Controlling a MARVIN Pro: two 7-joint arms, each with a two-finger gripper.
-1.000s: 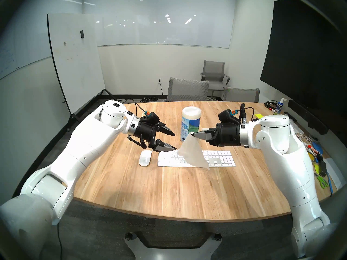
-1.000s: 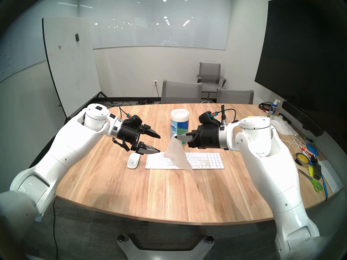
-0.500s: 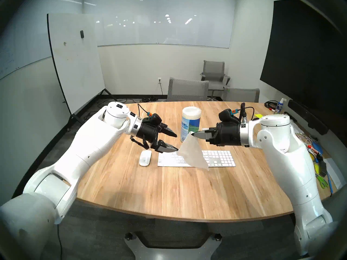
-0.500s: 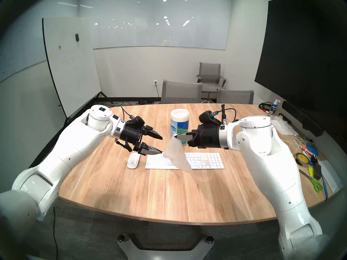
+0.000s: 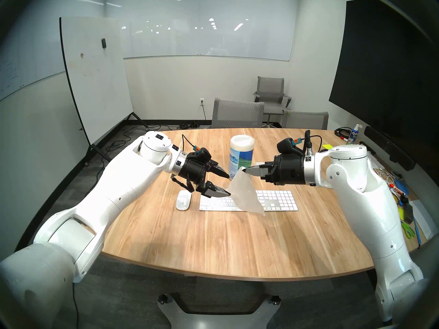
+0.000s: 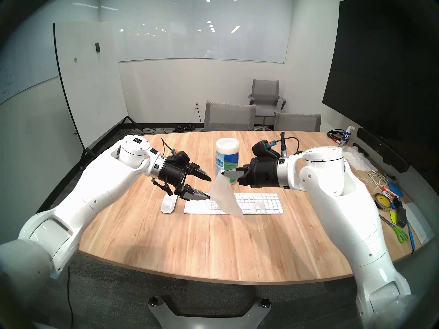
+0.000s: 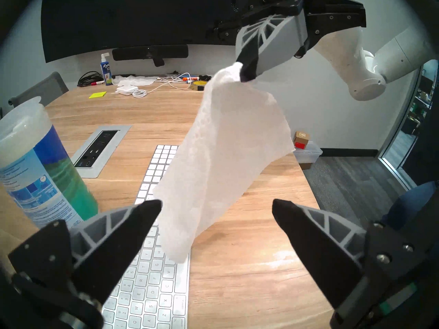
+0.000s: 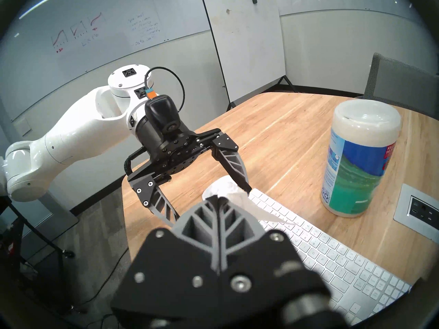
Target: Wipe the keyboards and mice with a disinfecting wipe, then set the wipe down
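The right gripper [image 5: 242, 170] is clamped on one corner of the wipe [image 5: 244, 193]. The sheet hangs free above the keyboard [image 5: 273, 200], its lower tip over the keys and no part pressed to them. The left gripper [image 5: 228, 185] is spread wide at the wipe's left edge, one finger on each side of the sheet, not yet closed on it. The mouse [image 5: 183, 199] lies on the table [image 5: 213, 238] just left of the keyboard, untouched. The canister [image 5: 241, 156] stands behind the keyboard.

Procedure, as judged from this state: the step in hand is a second grasp on the hanging wipe, either to spread it or to hand it over.
1. Centre the sheet edge between the left fingers before closing; the sheet is thin and limp and can slip aside.
2. Close on a lower edge, well apart from the right fingertips.
3. Keep the right grip firm until the left one holds.
4. Keep the far left finger clear of the canister.

View differences: the left wrist view shows the sheet's lower fold [image 7: 190, 226] lying nearer one finger than the other, which the head views cannot resolve. The right wrist view confirms its own fingers are together on the bunched corner [image 8: 221, 190]. Only the head views and the right wrist view show the mouse.
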